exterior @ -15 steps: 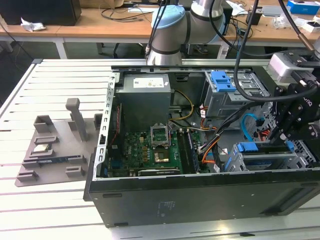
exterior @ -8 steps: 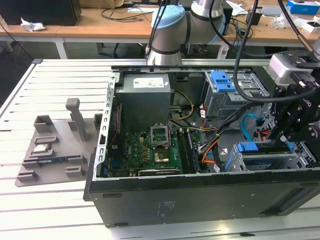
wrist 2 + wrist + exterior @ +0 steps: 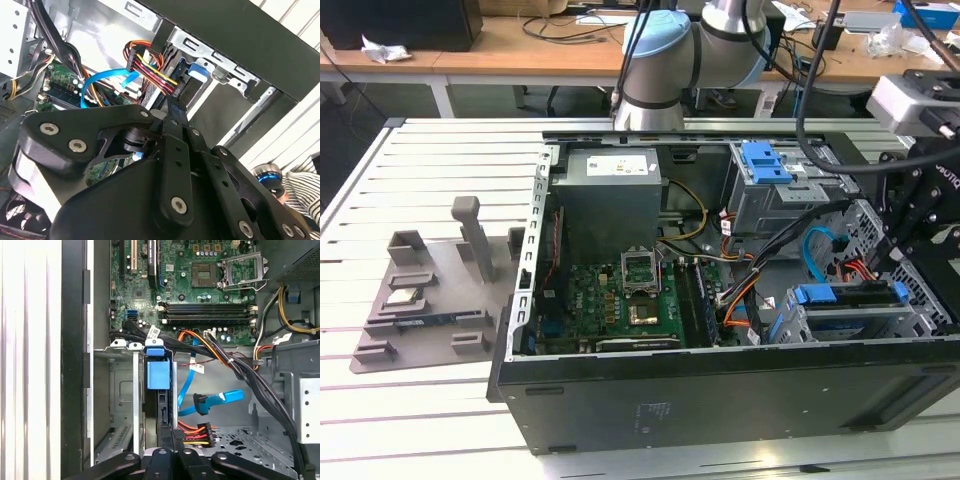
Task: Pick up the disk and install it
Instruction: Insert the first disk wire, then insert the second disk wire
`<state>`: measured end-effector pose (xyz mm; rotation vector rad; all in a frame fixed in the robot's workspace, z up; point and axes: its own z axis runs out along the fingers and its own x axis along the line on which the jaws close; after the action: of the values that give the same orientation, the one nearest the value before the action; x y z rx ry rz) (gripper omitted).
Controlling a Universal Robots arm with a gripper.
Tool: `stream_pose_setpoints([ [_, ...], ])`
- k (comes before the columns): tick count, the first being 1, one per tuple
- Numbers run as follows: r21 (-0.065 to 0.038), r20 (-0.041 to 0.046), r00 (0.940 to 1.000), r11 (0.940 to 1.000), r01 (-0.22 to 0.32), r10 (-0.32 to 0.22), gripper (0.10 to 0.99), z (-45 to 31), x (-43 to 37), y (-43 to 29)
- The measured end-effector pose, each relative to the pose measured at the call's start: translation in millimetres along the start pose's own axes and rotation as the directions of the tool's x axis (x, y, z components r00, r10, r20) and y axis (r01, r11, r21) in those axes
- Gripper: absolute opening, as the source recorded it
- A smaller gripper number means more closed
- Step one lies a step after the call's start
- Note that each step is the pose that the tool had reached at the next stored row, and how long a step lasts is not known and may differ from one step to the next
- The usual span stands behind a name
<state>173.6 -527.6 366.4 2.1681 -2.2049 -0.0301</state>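
Here, an open computer case (image 3: 720,400) is seen lying on a slatted white desk (image 3: 430,160), with the arm (image 3: 670,50) reaching over it from the far side. In the exterior view, the gripper (image 3: 905,255) is lowered at the exterior view's right end of the case, just above a drive bay (image 3: 850,320). The disk (image 3: 850,296) is seated on edge in that bay, its blue rail showing along the top. In the first wrist view, the disk (image 3: 161,405) is seen edge-on between the bay's metal walls, with a blue plastic tab at its upper end, and the gripper (image 3: 176,437) is placed right at its near end; the fingers appear drawn close together on the thin edge of the disk, though contact cannot be confirmed. In the second wrist view, the dark fingers (image 3: 176,120) are seen meeting at a narrow tip against the disk (image 3: 192,75). A loose blue data cable (image 3: 217,401) and a bundle of red, yellow and black power wires (image 3: 197,432) lie just beside the bay. The green motherboard (image 3: 620,300) and a grey power supply box (image 3: 610,195) occupy the rest of the case. A grey fixture (image 3: 420,290) rests on the desk, right beside the case.
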Motion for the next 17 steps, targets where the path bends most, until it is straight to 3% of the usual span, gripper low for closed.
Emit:
stream_pose_setpoints([
  [15,0.000,-0.0001,1.0000,1.0000,0.000,0.000,0.106,-2.7,0.0,0.1],
  [17,0.000,-0.0001,1.0000,1.0000,0.000,0.000,0.169,-2.7,0.0,0.1],
])
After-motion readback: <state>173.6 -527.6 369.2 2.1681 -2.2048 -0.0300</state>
